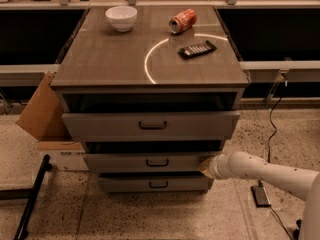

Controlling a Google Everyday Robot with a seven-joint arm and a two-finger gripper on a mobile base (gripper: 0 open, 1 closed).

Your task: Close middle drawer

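The middle drawer (150,162) is the second of three in a grey-brown cabinet, with a low flat front and a small dark bar handle (157,162). It stands out only a little from the cabinet. My gripper (206,165) is at the end of my white arm (260,171), which reaches in from the lower right. It presses against the right end of the drawer's front.
The top drawer (150,125) sticks out slightly; the bottom drawer (155,184) sits below. On the cabinet top (110,59) are a white bowl (121,17), a tipped red can (182,21) and a dark snack bar. A cardboard box (45,114) stands at left, a cable (270,134) at right.
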